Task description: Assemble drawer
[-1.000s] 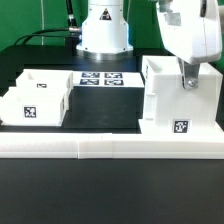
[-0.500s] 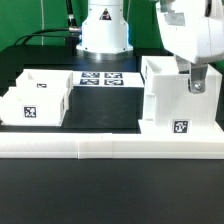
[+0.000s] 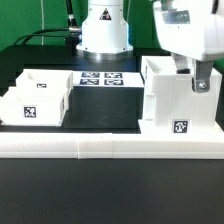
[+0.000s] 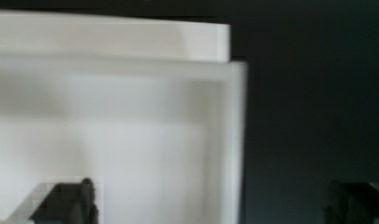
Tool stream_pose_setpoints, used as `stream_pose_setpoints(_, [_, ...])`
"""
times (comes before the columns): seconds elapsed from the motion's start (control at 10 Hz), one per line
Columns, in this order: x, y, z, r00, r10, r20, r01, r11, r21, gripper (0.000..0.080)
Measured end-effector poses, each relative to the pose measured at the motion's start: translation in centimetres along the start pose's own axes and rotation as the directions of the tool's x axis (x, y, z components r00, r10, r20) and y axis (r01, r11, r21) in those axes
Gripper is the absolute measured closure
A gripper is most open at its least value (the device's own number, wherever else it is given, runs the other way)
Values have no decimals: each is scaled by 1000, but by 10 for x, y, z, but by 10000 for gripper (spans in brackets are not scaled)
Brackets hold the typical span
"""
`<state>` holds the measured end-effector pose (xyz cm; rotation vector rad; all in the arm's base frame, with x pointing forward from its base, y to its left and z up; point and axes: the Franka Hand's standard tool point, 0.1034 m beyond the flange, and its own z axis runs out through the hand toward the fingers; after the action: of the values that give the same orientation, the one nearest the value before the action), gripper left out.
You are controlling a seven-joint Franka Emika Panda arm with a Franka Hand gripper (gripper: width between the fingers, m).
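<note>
The large white housing (image 3: 178, 102) of the drawer stands at the exterior view's right, its tag facing front. My gripper (image 3: 192, 82) hangs at its top right edge. In the wrist view the gripper (image 4: 211, 202) is open. One dark finger (image 4: 63, 200) is over the white housing (image 4: 115, 120) and the other finger (image 4: 360, 200) is past the wall's edge over the dark table, so the jaws straddle the wall without closing on it. Two small trays, one in front (image 3: 28, 108) and one behind (image 3: 52, 84), stand side by side at the exterior view's left.
The marker board (image 3: 100, 78) lies at the back middle in front of the arm's base (image 3: 104, 35). The long low white border rail (image 3: 110, 148) runs along the front, with the housing and trays against it.
The gripper has shifted slightly at the housing's top right edge and its second finger shows more. The housing and trays have not moved.
</note>
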<state>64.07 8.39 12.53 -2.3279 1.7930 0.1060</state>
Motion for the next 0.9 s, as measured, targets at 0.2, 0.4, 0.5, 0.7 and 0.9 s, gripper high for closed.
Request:
stream_pose_setpoints(0.2, [6, 6, -12, 998, -67, 14, 67, 998, -15, 150])
stream_pose_setpoints(0.4, [4, 6, -10, 997, -80, 15, 81, 997, -19, 150])
stream_pose_setpoints(0.5, [4, 12, -10, 978, -205, 28, 206, 977, -44, 150])
stream_pose_setpoints(0.7, [16, 36, -14, 859, -502, 98, 511, 851, -125, 150])
stream_pose_setpoints(0.9, [30, 47, -24, 695, -709, 118, 719, 678, -154, 150])
